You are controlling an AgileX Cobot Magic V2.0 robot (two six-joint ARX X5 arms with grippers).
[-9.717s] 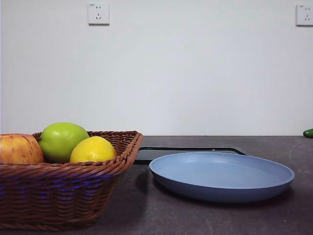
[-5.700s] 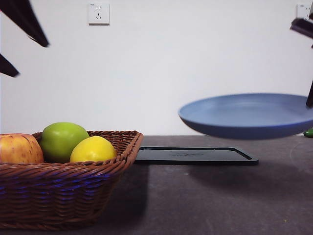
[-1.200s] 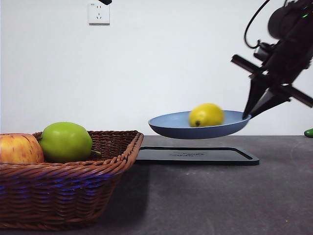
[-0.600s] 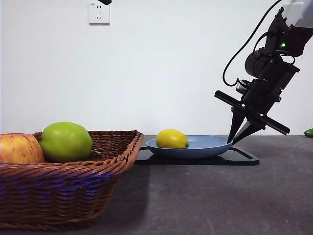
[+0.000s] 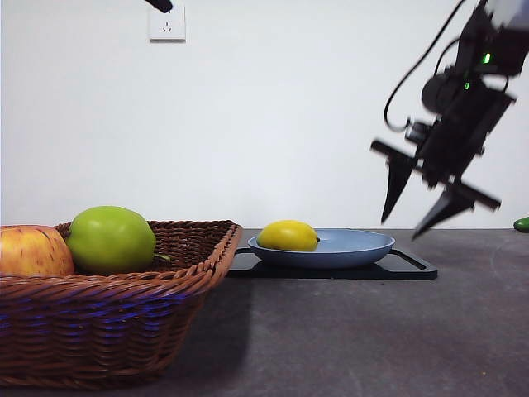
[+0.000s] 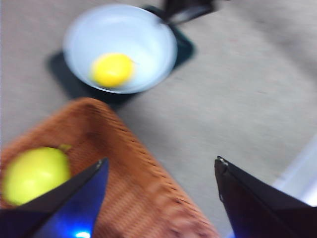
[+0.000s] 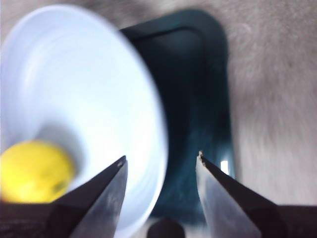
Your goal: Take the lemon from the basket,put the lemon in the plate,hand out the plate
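Observation:
The yellow lemon (image 5: 288,236) lies in the blue-grey plate (image 5: 355,246), which rests on the flat black tray (image 5: 409,265). My right gripper (image 5: 413,228) is open and empty, raised just above and beside the plate's right rim. In the right wrist view its jaws stand apart over the plate (image 7: 84,99), with the lemon (image 7: 34,171) in it. The wicker basket (image 5: 107,322) at the left holds a green apple (image 5: 111,240) and a red-yellow apple (image 5: 33,252). My left gripper (image 6: 158,168) is open high above the basket (image 6: 129,173); the plate (image 6: 143,44) and lemon (image 6: 112,69) also show there.
A green object (image 5: 521,224) sits at the far right edge of the table. A wall socket (image 5: 166,23) is on the wall behind. A black tip (image 5: 159,4) of the waiting arm shows at the top.
The plate with the lemon came down onto the black tray. My right gripper let go of the plate's rim, opened and rose up to the right.

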